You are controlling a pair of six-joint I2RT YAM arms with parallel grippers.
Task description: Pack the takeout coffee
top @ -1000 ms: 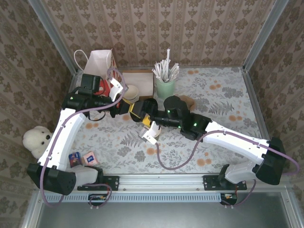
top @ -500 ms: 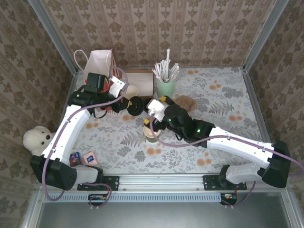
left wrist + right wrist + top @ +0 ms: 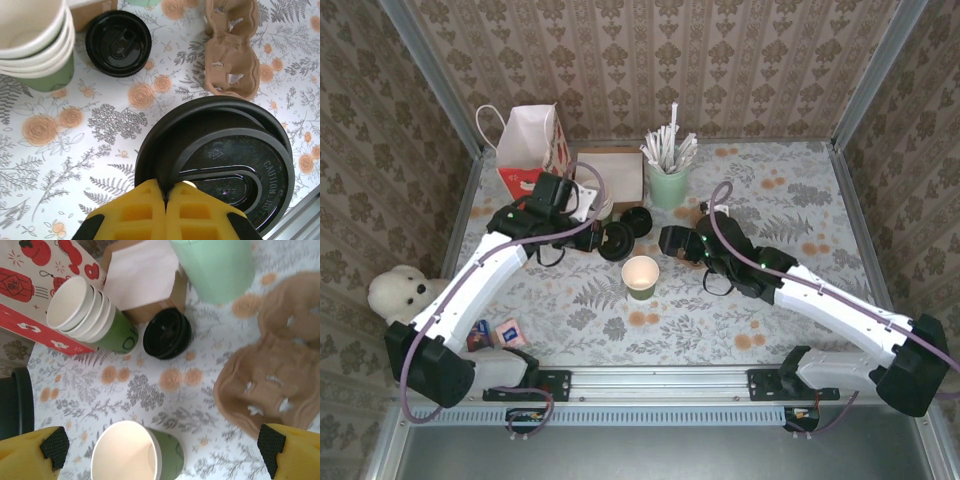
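We judge the packing to be at an early stage. The takeout coffee cup (image 3: 641,277) stands open in the middle of the table (image 3: 790,180), not covered. Its black lid (image 3: 225,165) is pinched at the rim by the left gripper (image 3: 166,192), near the cup. The right gripper (image 3: 668,242) is spread wide and carries nothing. What remains: lid on, then the cup into the brown carrier (image 3: 270,385) or the paper bag (image 3: 530,140). The table shows a print of flowers and ferns; patterned wallpaper (image 3: 720,60) closes the room
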